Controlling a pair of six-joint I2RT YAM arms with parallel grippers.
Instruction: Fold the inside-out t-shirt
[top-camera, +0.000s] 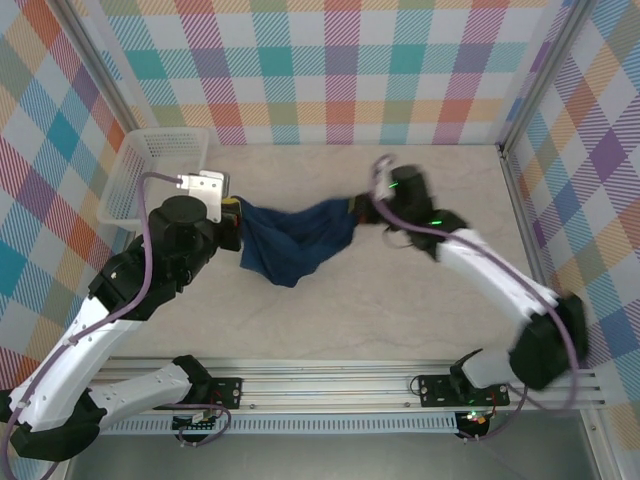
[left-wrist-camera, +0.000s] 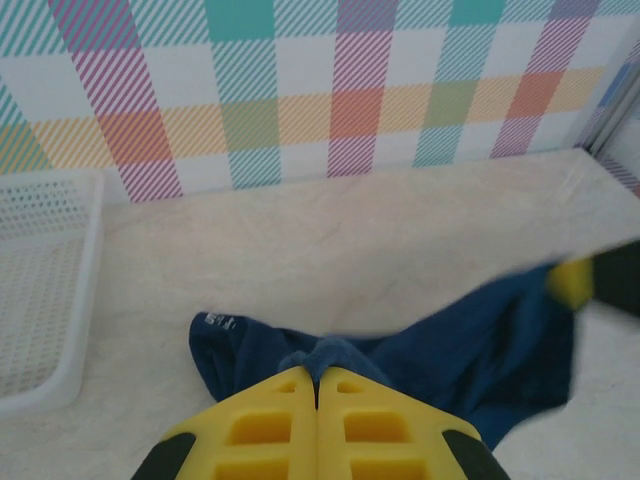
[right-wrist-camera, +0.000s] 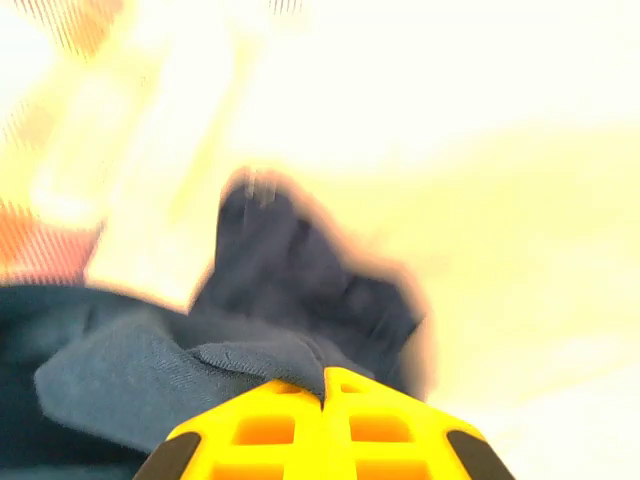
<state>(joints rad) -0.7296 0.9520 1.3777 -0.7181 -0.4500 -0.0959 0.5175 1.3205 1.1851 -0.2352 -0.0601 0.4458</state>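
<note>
The dark navy t-shirt (top-camera: 295, 243) hangs stretched between both grippers over the middle of the table, sagging in a bunch below them. My left gripper (top-camera: 233, 225) holds its left end, and in the left wrist view the yellow fingers (left-wrist-camera: 317, 385) are shut on a fold of the t-shirt (left-wrist-camera: 480, 345). My right gripper (top-camera: 367, 208) holds the right end. In the right wrist view the gripper (right-wrist-camera: 324, 378) is shut on a hemmed edge of the t-shirt (right-wrist-camera: 180, 365), with more cloth hanging blurred beyond it.
A white mesh basket (top-camera: 150, 170) stands at the back left, close behind the left gripper, and shows again as the basket (left-wrist-camera: 45, 280) in the left wrist view. Checked walls enclose the table on three sides. Bare tabletop (top-camera: 400, 310) lies in front of the shirt.
</note>
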